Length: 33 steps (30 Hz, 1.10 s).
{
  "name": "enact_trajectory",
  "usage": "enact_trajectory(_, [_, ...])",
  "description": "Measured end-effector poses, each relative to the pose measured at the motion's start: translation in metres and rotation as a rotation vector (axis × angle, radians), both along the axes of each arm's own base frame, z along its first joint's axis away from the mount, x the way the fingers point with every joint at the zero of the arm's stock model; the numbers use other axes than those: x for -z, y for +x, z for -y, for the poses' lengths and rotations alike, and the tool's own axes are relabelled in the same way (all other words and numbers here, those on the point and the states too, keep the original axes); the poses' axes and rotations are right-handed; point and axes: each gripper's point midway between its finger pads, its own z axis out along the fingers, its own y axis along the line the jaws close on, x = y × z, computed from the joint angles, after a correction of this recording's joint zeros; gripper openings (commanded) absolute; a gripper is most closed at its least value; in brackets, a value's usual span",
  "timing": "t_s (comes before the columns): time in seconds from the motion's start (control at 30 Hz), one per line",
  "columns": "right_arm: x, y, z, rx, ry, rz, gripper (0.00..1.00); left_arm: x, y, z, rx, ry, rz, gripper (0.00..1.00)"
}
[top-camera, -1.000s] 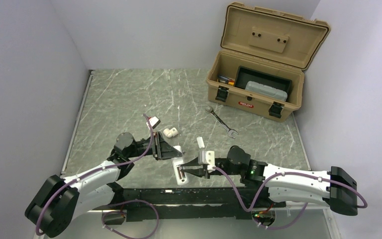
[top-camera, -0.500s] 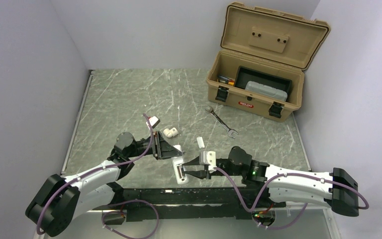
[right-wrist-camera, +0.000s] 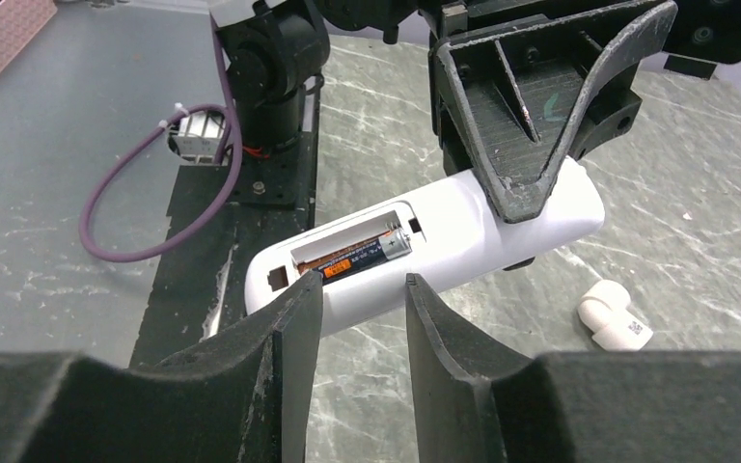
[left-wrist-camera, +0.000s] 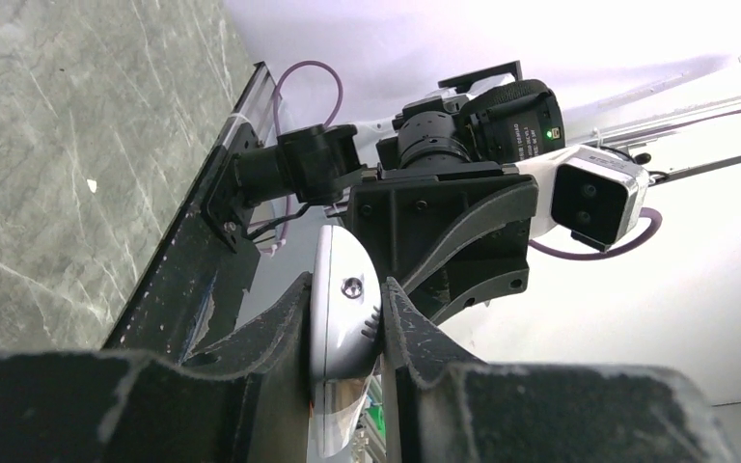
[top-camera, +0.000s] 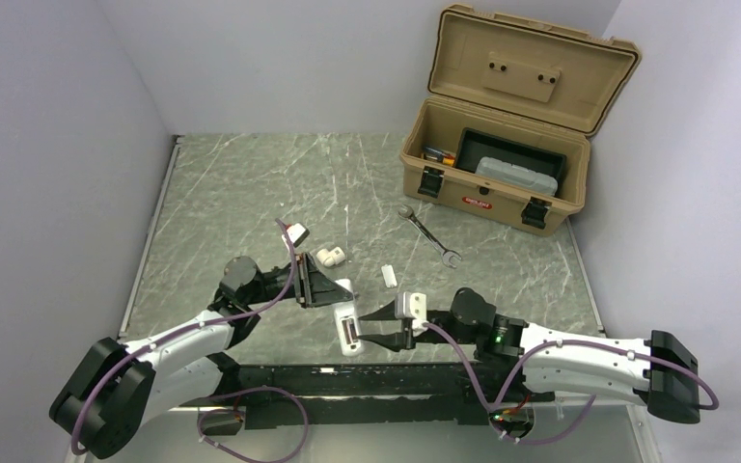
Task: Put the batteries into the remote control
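So the left pincer [left-wrist-camera: 344, 289] is clamped tight on one end of the remote control [right-wrist-camera: 463, 227], holding it up off the tabletop [top-camera: 251, 183] low in the middle of the overhead view, just in front of the arm bases. The remote's back faces up with the battery bay open, and in the right wrist view I can see one battery [right-wrist-camera: 359, 257] with an orange and black label lying in the slot. Can't tell if a second one sits behind it. The right pincer [right-wrist-camera: 359, 289] is right at the remote's near edge, jaws apart and nothing between them. Further up the frame there's a white pipe fitting [top-camera: 330, 256], a small white piece [top-camera: 388, 275], a wrench [top-camera: 429, 236] and an open tan toolbox [top-camera: 502, 183] in the upper right.
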Motion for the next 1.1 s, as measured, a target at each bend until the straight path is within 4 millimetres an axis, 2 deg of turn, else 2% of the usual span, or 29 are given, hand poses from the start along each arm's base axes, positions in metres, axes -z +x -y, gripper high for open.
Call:
enact_trajectory(0.13, [-0.001,0.001,0.000,0.007,0.004,-0.011,0.41,-0.001,0.000,0.000,0.000,-0.004,0.006,0.00])
enact_trajectory(0.2, [-0.002,0.002,0.001,0.020,0.015,-0.023,0.51,-0.001,0.000,0.000,-0.001,-0.002,0.010,0.00])
enact_trajectory(0.37, [0.005,0.005,0.009,0.068,0.038,-0.077,0.67,0.003,0.001,0.000,-0.008,0.013,0.025,0.00])
enact_trajectory(0.57, [0.021,0.015,0.025,0.172,0.055,-0.164,0.77,-0.001,-0.002,-0.001,-0.003,0.013,0.042,0.00])
enact_trajectory(0.67, [0.016,0.021,0.028,0.222,0.100,-0.230,0.81,-0.001,-0.002,-0.001,-0.004,0.017,0.044,0.00])
enact_trajectory(0.9, [-0.015,0.036,0.038,0.314,0.292,-0.421,0.84,0.009,0.000,-0.001,-0.011,0.061,0.066,0.00])
enact_trajectory(1.1, [-0.013,0.050,0.036,0.388,0.307,-0.625,0.84,0.012,0.003,-0.002,-0.027,0.094,0.105,0.00])
